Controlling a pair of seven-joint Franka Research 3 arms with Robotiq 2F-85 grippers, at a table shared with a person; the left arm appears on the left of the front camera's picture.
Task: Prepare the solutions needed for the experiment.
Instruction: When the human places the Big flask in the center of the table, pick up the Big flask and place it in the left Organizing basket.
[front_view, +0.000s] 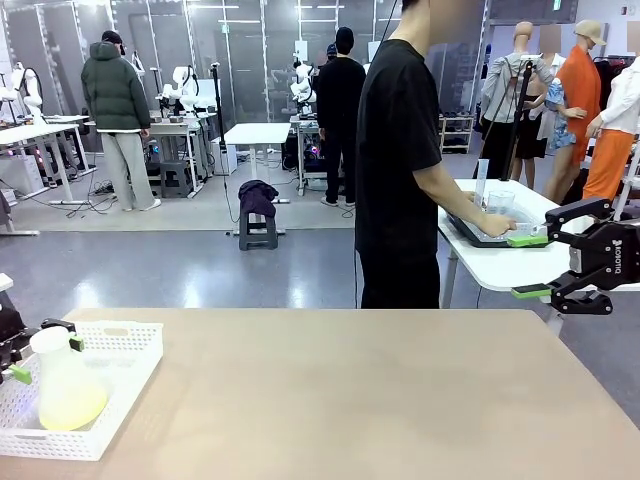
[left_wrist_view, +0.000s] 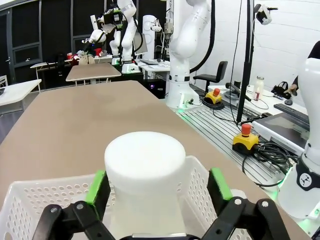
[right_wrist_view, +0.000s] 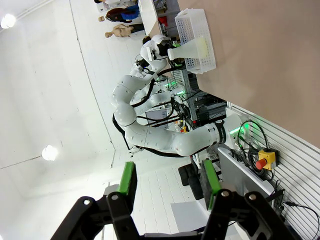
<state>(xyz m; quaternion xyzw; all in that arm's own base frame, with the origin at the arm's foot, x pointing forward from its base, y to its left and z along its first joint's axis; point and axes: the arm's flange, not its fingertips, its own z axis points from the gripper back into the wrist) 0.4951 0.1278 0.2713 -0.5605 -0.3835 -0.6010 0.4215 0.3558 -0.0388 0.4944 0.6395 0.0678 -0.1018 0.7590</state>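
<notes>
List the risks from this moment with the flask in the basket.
1. The left gripper is open around the flask's white cap; a closure on the cap alone might slip or tilt the flask and disturb the yellow-green solution.
2. The white basket sits at the table corner and may shift when the flask is lifted.

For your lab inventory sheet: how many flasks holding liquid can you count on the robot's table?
1. A capped flask with yellow-green liquid stands in the white basket at the table's left edge, between the left gripper's open fingers. Labware on the person's far table may hold more.
</notes>
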